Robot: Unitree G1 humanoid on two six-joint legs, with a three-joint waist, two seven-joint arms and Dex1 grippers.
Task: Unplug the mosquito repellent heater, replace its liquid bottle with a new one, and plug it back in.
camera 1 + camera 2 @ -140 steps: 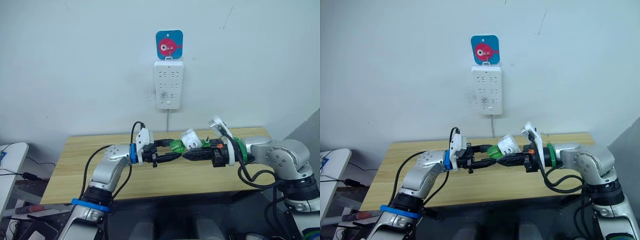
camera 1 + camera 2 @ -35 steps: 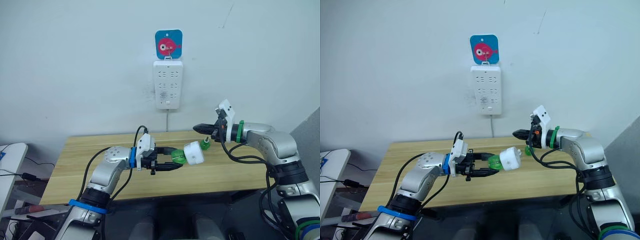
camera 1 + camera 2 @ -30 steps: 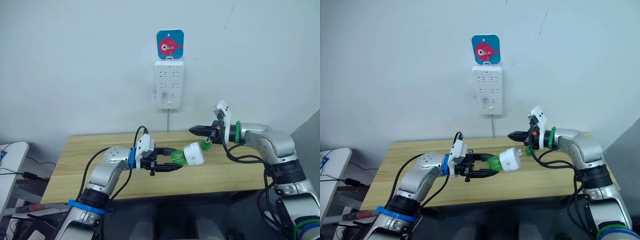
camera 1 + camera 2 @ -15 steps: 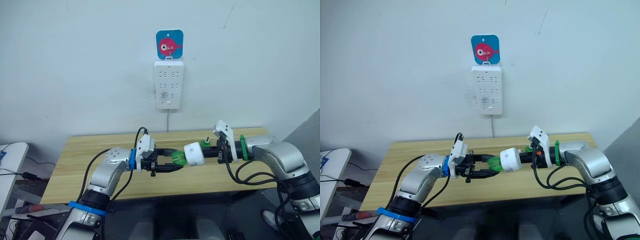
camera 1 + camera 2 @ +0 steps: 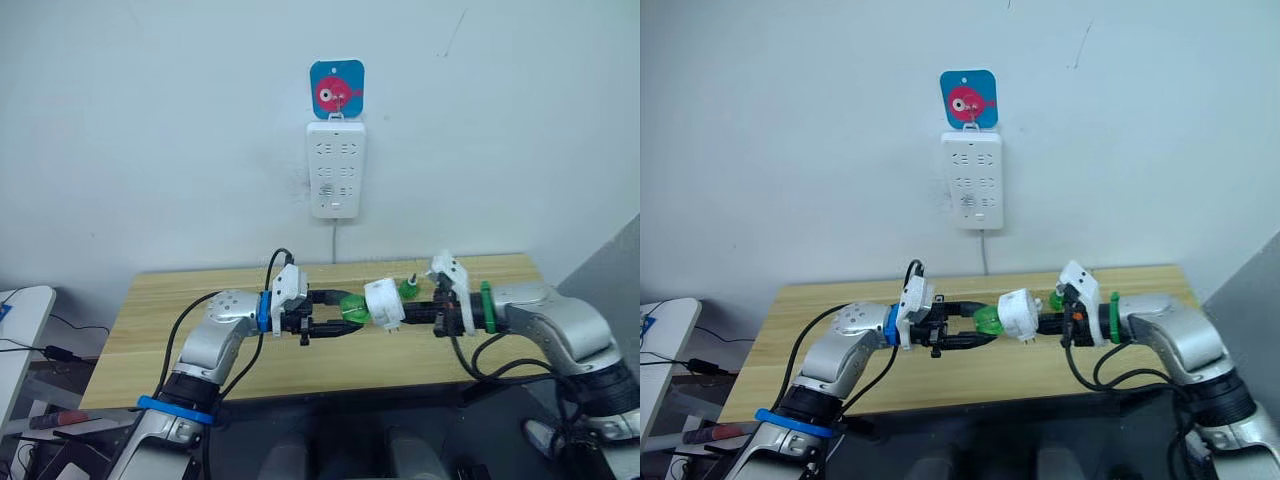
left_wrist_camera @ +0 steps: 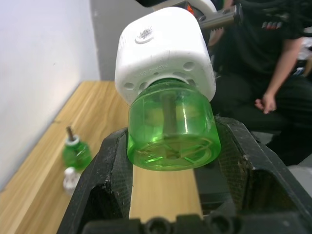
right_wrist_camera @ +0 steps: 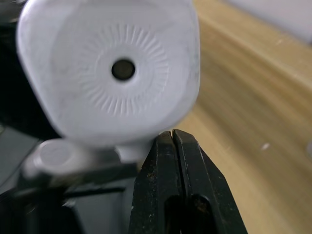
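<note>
Since a second ago the right gripper [image 5: 1044,322] has moved down, its fingers pressed together just under the mosquito repellent heater [image 5: 384,303]. Above the wooden table [image 5: 160,300], the left gripper [image 5: 330,313] is clamping the green bottle [image 6: 170,131] screwed into it. Seemingly the bottle swap is underway; next the right gripper needs opening to grasp the heater and twist. A spare bottle [image 5: 409,289] is standing behind.

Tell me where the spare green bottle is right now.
The spare bottle stands upright on the table, just behind the heater held between the two grippers, below the wall power strip.
</note>
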